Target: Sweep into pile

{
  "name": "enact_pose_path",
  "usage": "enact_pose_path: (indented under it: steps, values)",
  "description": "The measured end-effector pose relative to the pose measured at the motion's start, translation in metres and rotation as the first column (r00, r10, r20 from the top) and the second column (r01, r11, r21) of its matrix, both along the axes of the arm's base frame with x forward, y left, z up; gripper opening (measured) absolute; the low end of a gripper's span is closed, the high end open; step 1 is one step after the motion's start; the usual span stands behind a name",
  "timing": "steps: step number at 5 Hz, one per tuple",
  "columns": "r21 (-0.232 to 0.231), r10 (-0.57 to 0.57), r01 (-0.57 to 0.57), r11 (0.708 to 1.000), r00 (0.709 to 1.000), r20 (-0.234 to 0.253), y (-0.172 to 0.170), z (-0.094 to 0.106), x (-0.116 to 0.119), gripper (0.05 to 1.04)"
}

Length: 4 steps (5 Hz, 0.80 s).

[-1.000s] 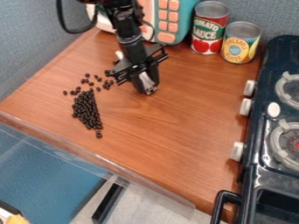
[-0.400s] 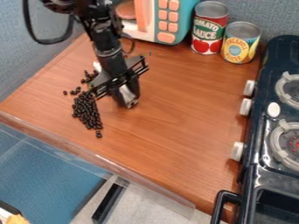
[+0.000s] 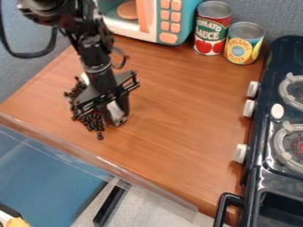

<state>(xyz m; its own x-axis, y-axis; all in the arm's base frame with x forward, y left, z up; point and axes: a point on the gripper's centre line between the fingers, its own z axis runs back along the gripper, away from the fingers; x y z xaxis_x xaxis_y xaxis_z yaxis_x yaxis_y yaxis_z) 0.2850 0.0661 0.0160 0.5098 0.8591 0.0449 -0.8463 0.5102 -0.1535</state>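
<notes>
Its open-or-closed state unclear, a gripper [image 3: 112, 117] is hanging by dark beans [image 3: 94, 124] at left on the counter [image 3: 177, 122], apparently gathering; far ones are likely needing a low, near-going push.

1. "TOMATO SAUCE" can be read on the red-and-green label of the taller can [image 3: 211, 30], with "SAUCE" set below "TOMATO" in pale letters.
2. "PINEAPPLE" can be made out on the yellow label of the shorter can [image 3: 243, 44]; the word printed beneath it is too blurred to be read surely.
</notes>
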Motion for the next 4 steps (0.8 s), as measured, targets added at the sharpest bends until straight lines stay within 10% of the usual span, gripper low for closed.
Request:
enact_pose_path:
  steps: [4]
  values:
    - [-0.103, 0.021, -0.009, 0.995, 0.994, 0.111, -0.017, 0.040, 0.063, 0.372]
